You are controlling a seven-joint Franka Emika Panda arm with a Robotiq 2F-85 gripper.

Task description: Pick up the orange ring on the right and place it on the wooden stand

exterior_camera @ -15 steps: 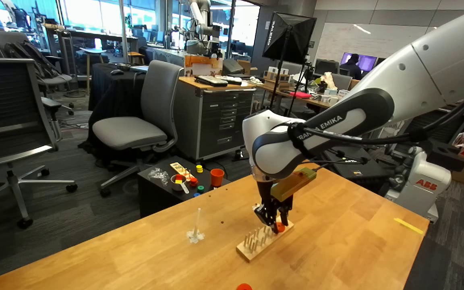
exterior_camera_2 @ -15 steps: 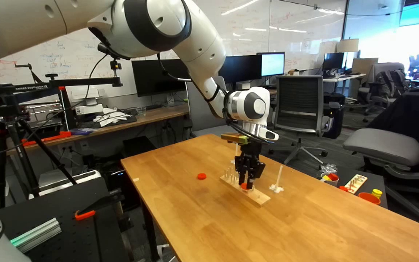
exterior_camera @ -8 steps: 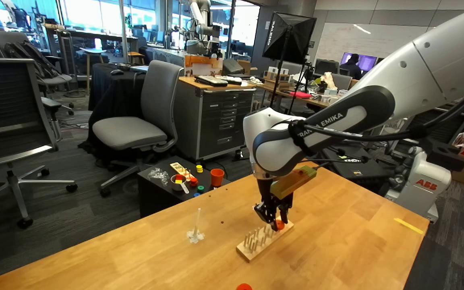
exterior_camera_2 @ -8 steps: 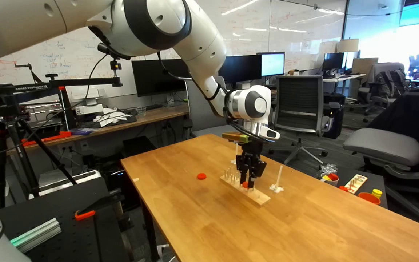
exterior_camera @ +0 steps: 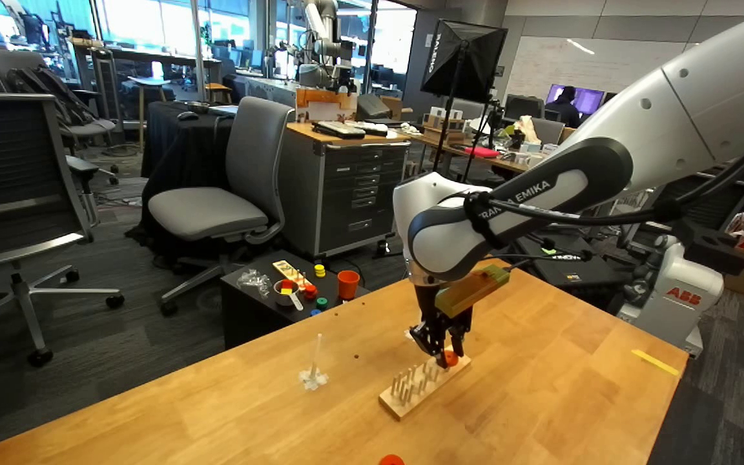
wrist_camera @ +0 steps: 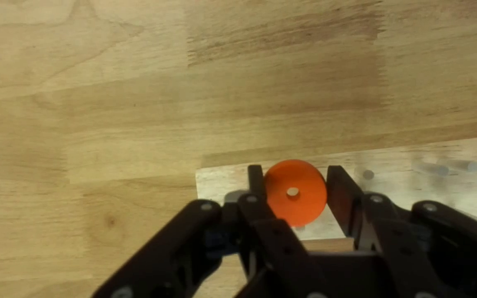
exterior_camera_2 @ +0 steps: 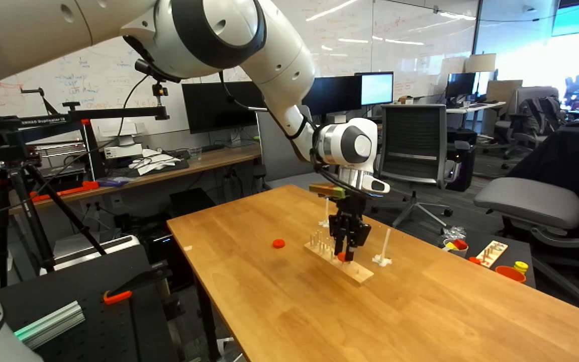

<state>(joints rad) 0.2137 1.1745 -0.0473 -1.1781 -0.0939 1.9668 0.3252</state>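
An orange ring [wrist_camera: 304,205] with a small centre hole is pinched between both fingers of my gripper [wrist_camera: 295,176], which is shut on it. Beneath it lies the wooden stand [wrist_camera: 218,180], a low pale block with short pegs. In both exterior views the held ring [exterior_camera: 451,358] [exterior_camera_2: 341,257] is over the less crowded half of the stand [exterior_camera: 401,407] [exterior_camera_2: 362,275]. A pale spot shows through the hole; whether it is a peg top or bare wood I cannot tell. Any gap between ring and stand is too small to judge.
Another orange ring [exterior_camera_2: 279,243] lies flat on the table [exterior_camera_2: 249,291], apart from the stand. Near the stand, a thin upright stick [exterior_camera_2: 385,246] is fixed with tape, and a second stick [exterior_camera_2: 326,213] rises behind the gripper. A black side table [exterior_camera: 262,316] carries cups and colourful pieces.
With the ring still between its fingers, my gripper has shifted a little along the stand, toward its less crowded end. The stand and the loose ring have stayed put.
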